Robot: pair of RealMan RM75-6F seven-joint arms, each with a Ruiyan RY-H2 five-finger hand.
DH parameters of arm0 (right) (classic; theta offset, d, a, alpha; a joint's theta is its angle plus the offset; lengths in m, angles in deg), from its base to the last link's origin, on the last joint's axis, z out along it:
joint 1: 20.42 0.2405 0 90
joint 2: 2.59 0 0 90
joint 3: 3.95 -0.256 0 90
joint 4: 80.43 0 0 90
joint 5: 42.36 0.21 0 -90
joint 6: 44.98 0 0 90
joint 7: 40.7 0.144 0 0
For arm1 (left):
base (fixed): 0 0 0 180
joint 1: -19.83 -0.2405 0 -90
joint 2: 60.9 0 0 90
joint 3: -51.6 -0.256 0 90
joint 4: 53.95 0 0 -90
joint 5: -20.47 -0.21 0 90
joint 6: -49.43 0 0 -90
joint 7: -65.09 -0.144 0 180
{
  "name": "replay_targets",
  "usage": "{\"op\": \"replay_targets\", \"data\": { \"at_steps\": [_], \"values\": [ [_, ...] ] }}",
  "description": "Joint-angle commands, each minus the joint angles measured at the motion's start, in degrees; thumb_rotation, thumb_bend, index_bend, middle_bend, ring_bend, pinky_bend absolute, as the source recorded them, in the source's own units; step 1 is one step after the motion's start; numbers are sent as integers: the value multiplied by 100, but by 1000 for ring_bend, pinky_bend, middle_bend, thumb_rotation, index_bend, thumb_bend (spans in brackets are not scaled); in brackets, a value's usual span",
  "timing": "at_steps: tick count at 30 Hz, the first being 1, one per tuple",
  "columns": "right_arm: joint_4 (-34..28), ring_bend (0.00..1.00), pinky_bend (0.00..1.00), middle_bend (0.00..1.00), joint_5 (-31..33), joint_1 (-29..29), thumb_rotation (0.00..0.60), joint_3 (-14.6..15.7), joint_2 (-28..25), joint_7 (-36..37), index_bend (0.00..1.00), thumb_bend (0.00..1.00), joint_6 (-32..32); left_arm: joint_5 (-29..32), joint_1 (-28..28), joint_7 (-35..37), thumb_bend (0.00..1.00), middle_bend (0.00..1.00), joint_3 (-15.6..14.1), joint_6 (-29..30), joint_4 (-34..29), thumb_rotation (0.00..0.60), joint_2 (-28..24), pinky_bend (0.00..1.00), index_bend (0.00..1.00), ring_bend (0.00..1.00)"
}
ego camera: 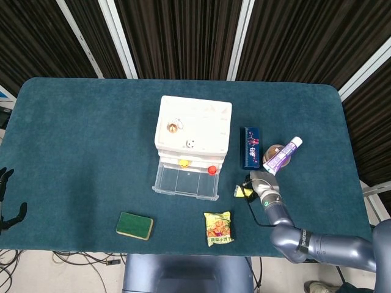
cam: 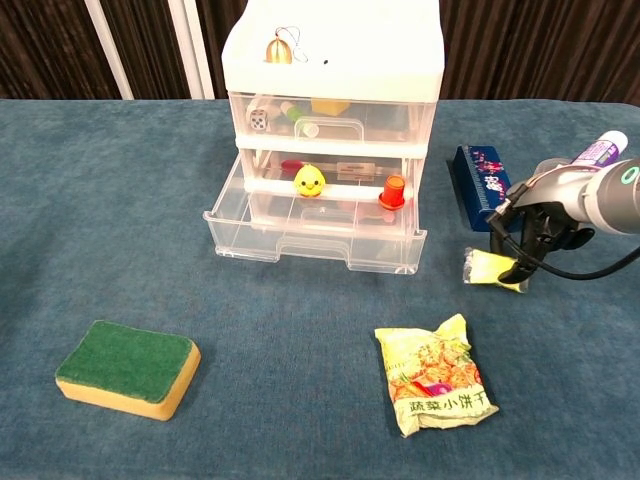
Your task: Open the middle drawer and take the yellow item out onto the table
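The table (cam: 120, 200) wears teal felt, soft enough that the packet could snag when let go. Left of the right hand (cam: 545, 232), the clear plastic drawer (cam: 315, 235) stands pulled open, a rounded yellow duck (cam: 309, 181) on the white ledge above it; mistaking which yellow thing counts is one risk. That hand grasps a small glossy yellow packet (cam: 490, 268) low at the cloth; opening unevenly might drag it. The left hand (ego camera: 5, 201) hangs apart at the table's left edge, fingers spread, holding nothing.
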Motion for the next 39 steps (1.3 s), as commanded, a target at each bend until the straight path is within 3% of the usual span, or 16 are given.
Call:
{"op": "replay_targets", "data": {
  "at_steps": [1, 8, 13, 16, 20, 22, 25, 29, 30, 32, 39],
  "values": [
    [-86, 1000, 1000, 1000, 44, 36, 600, -14, -100, 10, 287, 168, 32, -1, 0, 3, 412, 0, 1, 2, 3, 600, 2, 0, 31, 0],
    [-837, 995, 1000, 980, -47, 2, 600, -96, -826, 85, 224, 153, 225, -3, 3, -22, 413, 0, -9, -6, 4, 600, 9, 0, 31, 0],
    [-1790, 932, 992, 799, -172, -132, 600, -102, -1766, 220, 181, 155, 44, -1, 2, -63, 413, 0, -11, 9, -4, 600, 17, 0, 32, 0],
    [-2437, 841, 888, 668, -846, -589, 600, -177, -2400, 772, 181, 165, 108, -10, 2, -81, 413, 0, -13, 16, -5, 600, 16, 0, 31, 0],
    [-2926, 653, 582, 453, -2484, -1663, 600, -128, -2755, 1830, 181, 173, 827, -33, 1, -106, 413, 0, -16, 37, -10, 600, 24, 0, 31, 0],
    [-2876, 504, 427, 327, -3614, -2305, 600, 117, -2630, 2325, 179, 174, 1355, -64, 3, -151, 413, 0, -25, 55, -9, 600, 34, 0, 31, 0],
    [-2415, 361, 340, 238, -5199, -3139, 600, 652, -2311, 2772, 171, 168, 2154, -113, -3, -238, 413, 0, -33, 114, -4, 600, 66, 0, 31, 0],
    [-1656, 307, 292, 175, -6553, -3795, 600, 1091, -1862, 2817, 155, 132, 3097, -158, -11, -316, 413, 0, -42, 170, -5, 600, 102, 0, 31, 0],
    [-1305, 294, 285, 165, -6919, -3997, 600, 1249, -1754, 2492, 155, 118, 3469, -187, -9, -341, 413, 0, -47, 184, -9, 600, 106, 0, 31, 0],
    [-988, 269, 274, 143, -7293, -4259, 600, 1394, -1500, 1996, 154, 95, 3939, -218, -17, -367, 413, 0, -46, 226, -15, 600, 117, 0, 31, 0],
    [-389, 196, 238, 85, -7715, -4609, 600, 1442, -1063, 1558, 140, 63, 4238, -323, -30, -302, 406, 0, -59, 261, -55, 600, 63, 0, 31, 0]
  ]
}}
